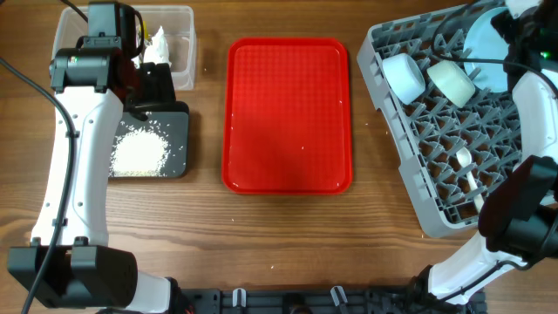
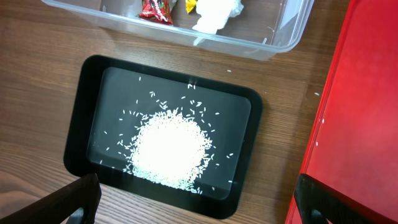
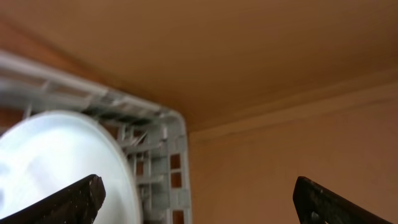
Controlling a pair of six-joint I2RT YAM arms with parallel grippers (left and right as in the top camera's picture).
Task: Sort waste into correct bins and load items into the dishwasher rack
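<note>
**Pincers spread wide, plate parked in the rack corner**

Right pincer [image 3: 202, 199] first: fingers splayed apart with nothing between them, hanging over the far corner of the dishwasher rack [image 1: 410, 179]. The pale blue plate [image 3: 56, 162] is just beside its left finger, tucked against the rack's corner wall. The left pincer [image 2: 199, 202] is also released and empty, hovering over the black tray [image 2: 81, 124].

On to the rest. A pale bowl [image 1: 404, 77] and a second bowl [image 1: 451, 83] lie side by side among the pegs at the rack's far end, with a white spoon [image 1: 466, 170] nearer in the grid. I can't pick out the cups. The rice grains [image 2: 171, 149] sit heaped in the black tray, and the crumpled wrappers [image 2: 155, 9] are in the clear tub [image 2: 273, 43] just beyond it.

Now the danger. That plate is very close to the finger. A sideways pull-out could clip its rim and tip the slick disc off its pegs, so a straight lift looks safer to me. On the left, a finger dropping low could catch the tray's shallow lip. That would flick loose grains across the wood-grain tabletop [image 1: 288, 253], where a few strays already lie.

As for textures, the rack is grey moulded plastic, an open lattice bristling with upright pegs. The plate and bowls are smooth, round and glossy. The tub is thin and transparent with rounded corners. The black tray is a shiny, shallow rounded rectangle. The red tray [image 1: 288, 113] is flat and finely pebbled. The wrappers are scrunched and light, and the rice is tiny, dry and ready to scatter.
</note>
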